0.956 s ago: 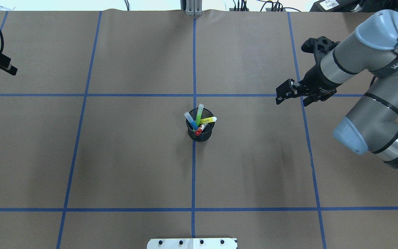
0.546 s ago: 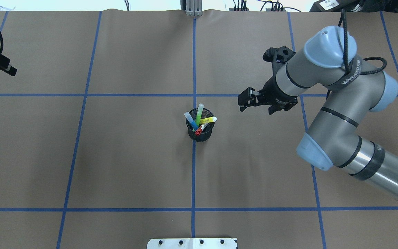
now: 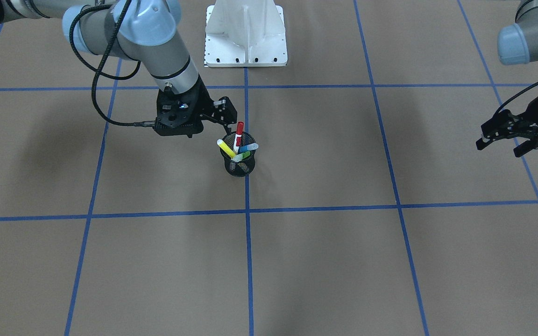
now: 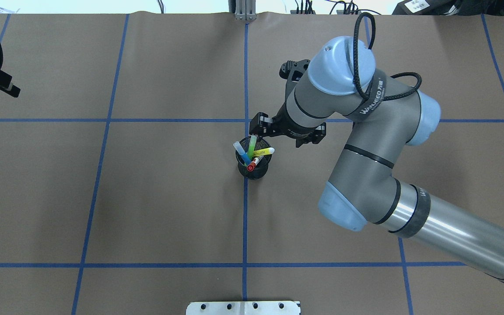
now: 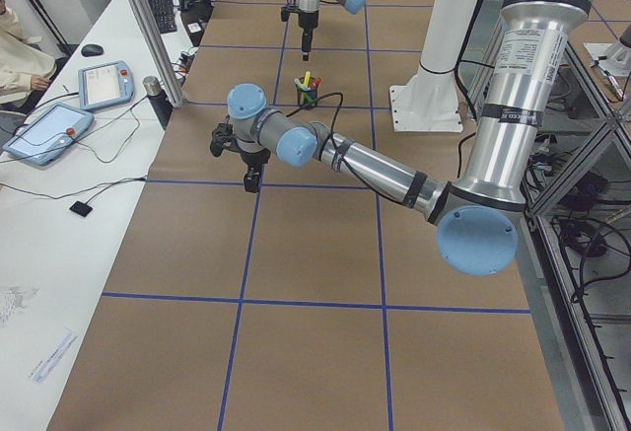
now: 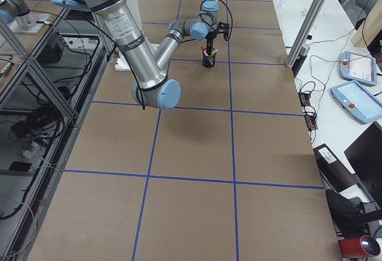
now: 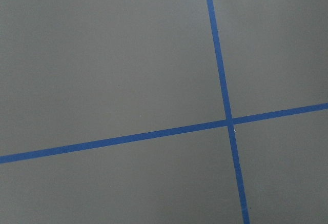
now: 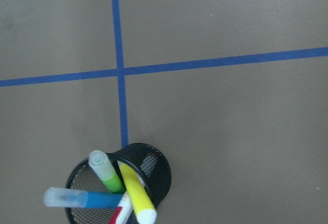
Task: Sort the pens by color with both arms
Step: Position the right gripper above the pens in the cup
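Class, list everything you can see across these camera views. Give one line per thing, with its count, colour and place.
Pens: four, all standing in the cup: blue pen, light green pen, yellow pen, red-capped pen.
Mesh cup: one, black, on the centre tape line, mid-table.
Table cover: one, brown, across the table.
Tape lines: several, blue, forming a grid.
Pedestal base: one, white, at the robot's edge.
Control tablets: two, grey-blue, on the side bench.
Person: one, partly seen by the bench.
Right arm: grey, reaching towards the cup.
Left arm: grey, out to the side.
Right gripper: black, open, raised close by the cup.
Left gripper: black, open, far from the cup.
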Robot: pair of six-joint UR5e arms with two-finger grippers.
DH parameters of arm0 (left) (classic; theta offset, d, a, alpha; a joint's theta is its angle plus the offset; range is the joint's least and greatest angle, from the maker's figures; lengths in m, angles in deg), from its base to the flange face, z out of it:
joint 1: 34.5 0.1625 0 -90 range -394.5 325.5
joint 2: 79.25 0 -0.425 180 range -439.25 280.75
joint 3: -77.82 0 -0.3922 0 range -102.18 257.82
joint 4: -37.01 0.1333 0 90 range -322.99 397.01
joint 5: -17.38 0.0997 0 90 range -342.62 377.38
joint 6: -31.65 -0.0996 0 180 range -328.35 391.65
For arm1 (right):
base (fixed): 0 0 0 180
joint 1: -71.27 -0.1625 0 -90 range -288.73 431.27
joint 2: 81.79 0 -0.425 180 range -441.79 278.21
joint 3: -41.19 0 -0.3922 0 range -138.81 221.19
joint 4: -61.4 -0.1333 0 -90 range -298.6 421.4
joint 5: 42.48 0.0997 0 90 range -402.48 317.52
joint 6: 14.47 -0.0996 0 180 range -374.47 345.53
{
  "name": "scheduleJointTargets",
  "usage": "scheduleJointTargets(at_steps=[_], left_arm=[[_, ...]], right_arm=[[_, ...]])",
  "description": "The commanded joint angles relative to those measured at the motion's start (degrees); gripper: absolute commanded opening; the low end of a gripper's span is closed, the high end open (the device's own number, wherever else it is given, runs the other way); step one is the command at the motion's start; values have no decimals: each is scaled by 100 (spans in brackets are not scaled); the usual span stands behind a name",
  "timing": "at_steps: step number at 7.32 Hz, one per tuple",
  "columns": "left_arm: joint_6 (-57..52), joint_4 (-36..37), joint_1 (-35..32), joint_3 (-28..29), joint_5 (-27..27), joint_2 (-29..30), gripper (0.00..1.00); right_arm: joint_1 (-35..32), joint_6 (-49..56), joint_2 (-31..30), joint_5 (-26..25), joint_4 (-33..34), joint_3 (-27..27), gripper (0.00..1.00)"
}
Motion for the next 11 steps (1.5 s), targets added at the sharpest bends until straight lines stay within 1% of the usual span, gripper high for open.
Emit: scheduleJointTargets(at_steps=[1,2,3,4,6,7,8,10,11], left_arm=[[3,-12,0,-17,0,-57,100],[3,-12,0,-17,0,-58,100],[3,-12,0,-17,0,-58,100],[3,-12,0,-17,0,-67,100],[3,-12,0,-26,0,-67,100],[3,-12,0,-17,0,-75,100],[3,-12,0,-26,0,-75,100],[3,-12,0,-26,0,-75,100],[3,-12,0,-26,0,-75,100]], right_arm=[[227,-246,622,-384,83,510,99],[324,-343,843,-507,170,696,99],[377,-370,967,-604,223,759,99],[412,-370,1090,-632,224,924,99],[491,-336,1616,-868,224,1704,99],[509,-292,1697,-869,232,1882,99],[518,-248,1672,-860,302,1893,99],[518,339,1742,-852,1038,1858,99],[518,394,1725,-860,1198,1849,99]])
